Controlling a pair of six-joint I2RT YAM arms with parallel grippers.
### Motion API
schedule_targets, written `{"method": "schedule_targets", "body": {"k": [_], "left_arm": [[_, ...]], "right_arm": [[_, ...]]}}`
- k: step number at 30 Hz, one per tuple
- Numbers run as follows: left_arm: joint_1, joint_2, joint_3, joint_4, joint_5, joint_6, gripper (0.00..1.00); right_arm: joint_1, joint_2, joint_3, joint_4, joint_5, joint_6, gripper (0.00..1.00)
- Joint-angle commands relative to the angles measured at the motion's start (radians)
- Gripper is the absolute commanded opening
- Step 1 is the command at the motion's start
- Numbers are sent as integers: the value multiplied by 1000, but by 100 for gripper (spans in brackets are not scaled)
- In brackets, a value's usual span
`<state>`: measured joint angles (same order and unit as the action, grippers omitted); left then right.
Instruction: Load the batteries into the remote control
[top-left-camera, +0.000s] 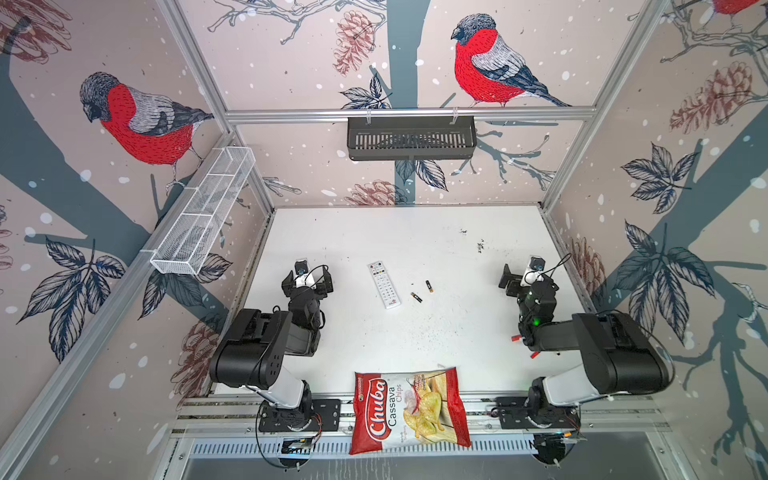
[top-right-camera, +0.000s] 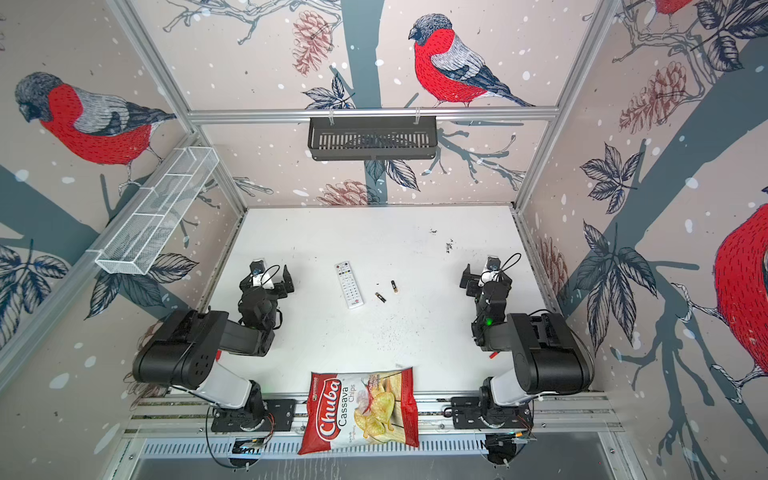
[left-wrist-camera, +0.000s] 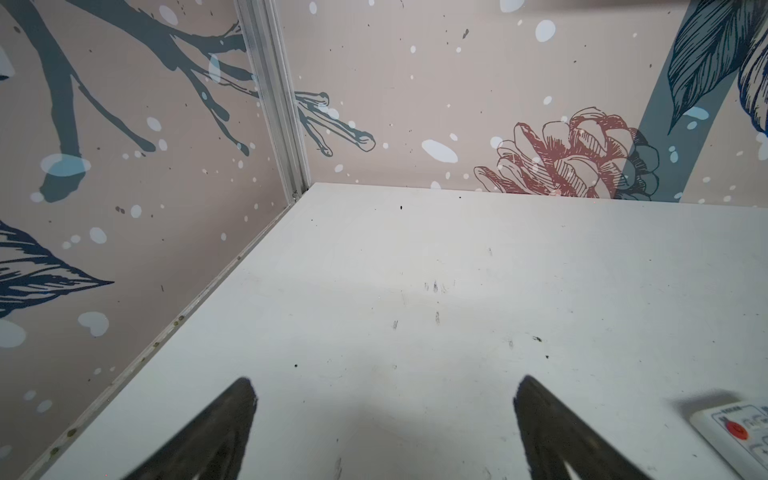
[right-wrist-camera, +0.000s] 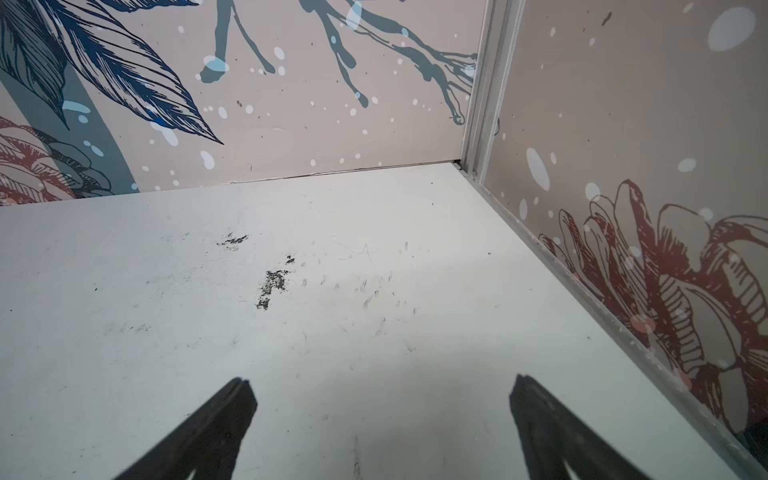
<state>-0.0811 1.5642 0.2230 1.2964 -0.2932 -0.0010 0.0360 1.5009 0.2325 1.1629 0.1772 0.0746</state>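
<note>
While the left gripper (left-wrist-camera: 384, 388) and right gripper (right-wrist-camera: 382, 386) stood wide open and empty, the remote control (top-left-camera: 384, 284) lay buttons-up between them. Both batteries (top-left-camera: 416, 296) lay at its three o'clock.

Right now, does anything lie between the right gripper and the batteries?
Nothing visible does. Only bare table separates the right gripper, jaws open, from the batteries. The remote control lies beyond them, on the left arm's side.
</note>
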Motion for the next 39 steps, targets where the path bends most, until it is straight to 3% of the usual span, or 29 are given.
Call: {"method": "schedule_targets", "body": {"k": [1,30,35,37,39], "left_arm": [[1,0,2,39,-1,1,97],[2,-2,1,37,5,1,97],[-8,-3,-1,50,-44,4,97],[-19,-36,12,5,-95,0,97],[-22,-92,83,-173,-122,-7,97]], "right_arm": [[8,1,-5,50,22,-12,100],[-4,1,2,34,-7,-7,99],[-31,8,18,12,-55,6,100],[-29,5,18,7,-53,4,100],[-19,4,16,11,-38,-1,100]]}}
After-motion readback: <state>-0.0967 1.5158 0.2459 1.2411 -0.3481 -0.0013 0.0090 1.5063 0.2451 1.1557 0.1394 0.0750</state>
